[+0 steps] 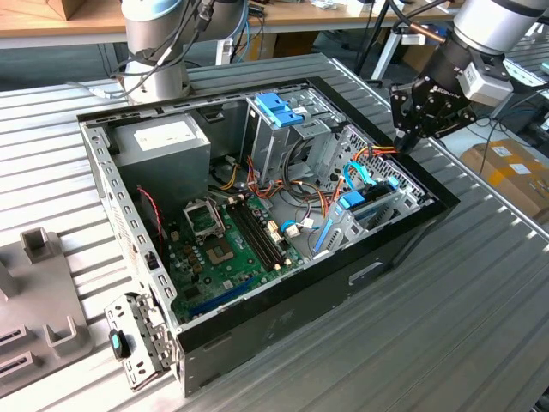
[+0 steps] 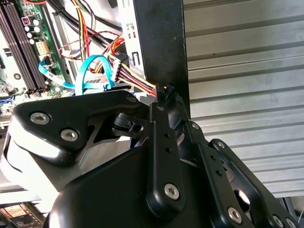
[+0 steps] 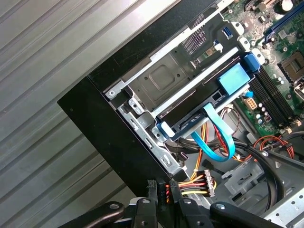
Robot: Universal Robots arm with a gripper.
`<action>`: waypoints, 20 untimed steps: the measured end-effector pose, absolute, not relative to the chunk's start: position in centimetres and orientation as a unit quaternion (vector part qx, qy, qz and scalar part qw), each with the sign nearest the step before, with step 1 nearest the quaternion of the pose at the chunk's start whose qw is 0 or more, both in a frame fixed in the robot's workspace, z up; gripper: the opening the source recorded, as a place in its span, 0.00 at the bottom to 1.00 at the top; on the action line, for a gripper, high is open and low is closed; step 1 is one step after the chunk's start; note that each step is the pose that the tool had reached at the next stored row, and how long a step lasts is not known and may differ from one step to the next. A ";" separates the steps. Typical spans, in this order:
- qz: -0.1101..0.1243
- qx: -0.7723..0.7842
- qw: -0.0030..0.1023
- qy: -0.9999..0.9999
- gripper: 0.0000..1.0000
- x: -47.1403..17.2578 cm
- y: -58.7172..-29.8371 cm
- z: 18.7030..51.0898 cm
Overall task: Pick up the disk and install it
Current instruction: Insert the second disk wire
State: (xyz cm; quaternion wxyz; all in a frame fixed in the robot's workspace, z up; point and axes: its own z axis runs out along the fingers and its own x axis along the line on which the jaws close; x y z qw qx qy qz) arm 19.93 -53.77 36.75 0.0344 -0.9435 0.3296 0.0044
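The open computer case (image 1: 257, 343) lies on its side on the ribbed metal table (image 1: 480, 326), and everything else is placed against it. Inside it, the green motherboard (image 1: 223, 249) covers the floor toward the exterior view's left, with the grey power-supply box (image 1: 163, 142) in the far corner beyond it. The metal drive cage (image 1: 283, 137), topped by a blue latch (image 1: 279, 107), stands at the case's far wall. At the case's corner toward the exterior view's right sits a drive bay (image 3: 185, 90); the disk (image 3: 194, 107) lies seated edge-on in that bay, its blue plastic side rail (image 3: 235, 78) showing, with a light-blue ribbon cable (image 3: 216, 137) looping out just beside it and a bundle of red, yellow and black wires (image 3: 192, 183) running below. The gripper (image 1: 403, 137) hangs over the case's black rim near that bay; its fingers (image 2: 164, 123) are partly closed, with the wire bundle held between their tips in both wrist views.
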 end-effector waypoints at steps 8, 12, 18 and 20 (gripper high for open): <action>0.004 -0.943 0.034 0.330 0.16 19.9 -53.8 36.7; 0.004 -0.944 0.034 0.330 0.16 19.9 -53.8 36.8; 0.004 -0.944 0.034 0.330 0.16 19.9 -53.8 36.8; 0.004 -0.944 0.034 0.330 0.16 19.9 -53.8 36.9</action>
